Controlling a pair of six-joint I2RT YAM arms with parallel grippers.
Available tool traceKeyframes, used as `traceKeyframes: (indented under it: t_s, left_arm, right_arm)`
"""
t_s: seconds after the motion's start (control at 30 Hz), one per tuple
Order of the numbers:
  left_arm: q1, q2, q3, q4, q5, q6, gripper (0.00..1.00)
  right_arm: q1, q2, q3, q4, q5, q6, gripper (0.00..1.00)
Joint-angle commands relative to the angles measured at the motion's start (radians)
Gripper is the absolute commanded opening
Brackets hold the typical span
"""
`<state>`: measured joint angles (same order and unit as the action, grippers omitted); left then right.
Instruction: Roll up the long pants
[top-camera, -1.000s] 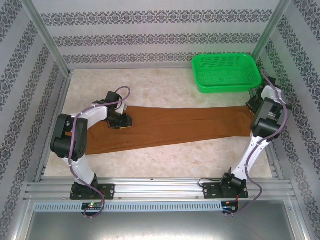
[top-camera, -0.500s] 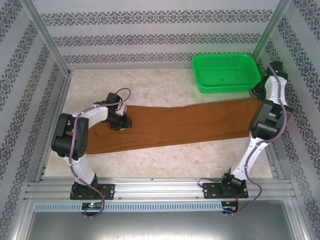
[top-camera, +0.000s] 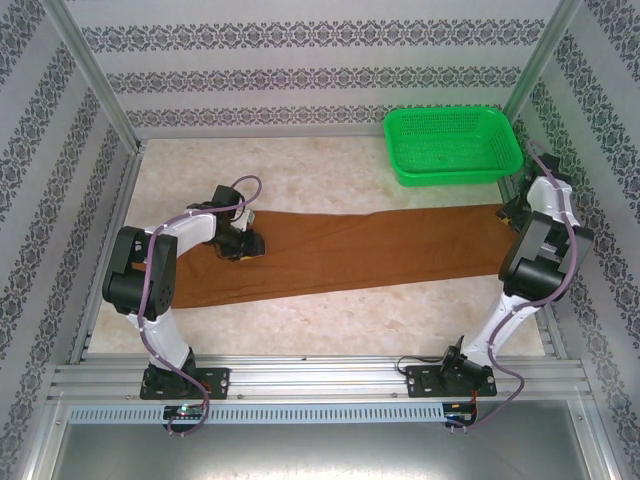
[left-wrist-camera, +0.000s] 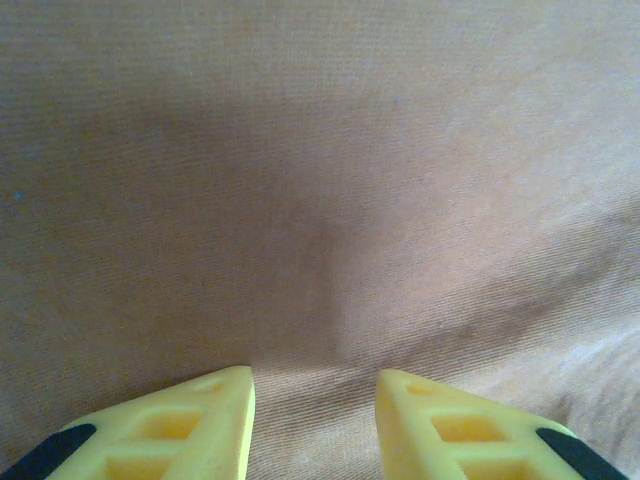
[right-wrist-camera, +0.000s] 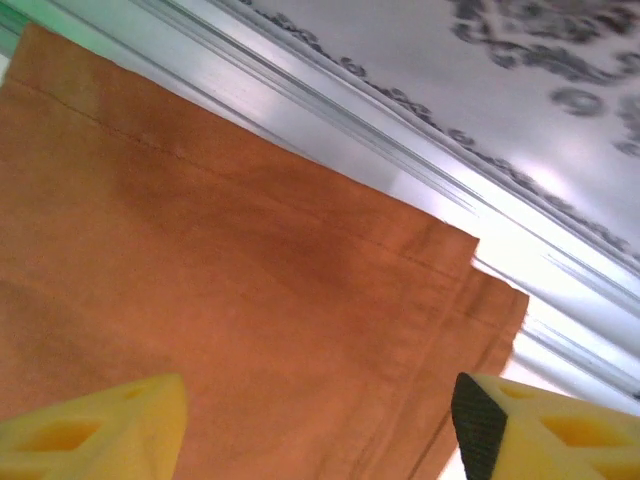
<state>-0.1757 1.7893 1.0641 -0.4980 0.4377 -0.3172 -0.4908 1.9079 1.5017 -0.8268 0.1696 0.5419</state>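
Note:
The rust-brown long pants (top-camera: 370, 250) lie flat and stretched across the table from left to right. My left gripper (top-camera: 248, 244) rests on the wide left end. In the left wrist view its yellow fingers (left-wrist-camera: 215, 415) stand a little apart on the cloth (left-wrist-camera: 320, 180), open, with a low ridge of fabric between them. My right gripper (top-camera: 513, 212) hovers over the leg ends at the far right. In the right wrist view that gripper (right-wrist-camera: 320, 420) is wide open above the stitched hems (right-wrist-camera: 440, 280). The white label is hidden.
A green plastic basket (top-camera: 455, 145) stands at the back right, just beyond the leg ends. The aluminium frame rail (right-wrist-camera: 330, 110) and patterned wall run close behind the hems. Bare marble tabletop (top-camera: 300, 180) lies behind and in front of the pants.
The right arm swung out toward the right wall. The leg end of the pants shifted back and to the right. The left arm has stayed put.

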Motion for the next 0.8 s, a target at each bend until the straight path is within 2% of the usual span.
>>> traceKeyframes:
  t_s: [0.0, 0.23, 0.47, 0.57, 0.77]
  left_arm:
    - [-0.004, 0.004, 0.01, 0.041, 0.042, 0.009, 0.37]
    - [-0.003, -0.008, 0.011, 0.032, 0.046, 0.012, 0.38]
    - [-0.005, 0.002, 0.011, 0.035, 0.059, 0.009, 0.38]
    - [-0.004, 0.004, 0.011, 0.036, 0.054, 0.009, 0.38]
    - [-0.005, -0.01, -0.004, 0.028, 0.042, 0.009, 0.37]
  right_arm:
    - [-0.008, -0.037, -0.043, 0.001, 0.016, -0.023, 0.74]
    - [-0.068, -0.004, -0.084, 0.0, 0.018, -0.033, 0.74]
    - [-0.184, 0.002, -0.197, 0.047, -0.06, -0.009, 0.75]
    - [-0.196, 0.013, -0.239, 0.085, -0.09, -0.001, 0.75]
    - [-0.205, 0.098, -0.213, 0.117, -0.143, 0.028, 0.76]
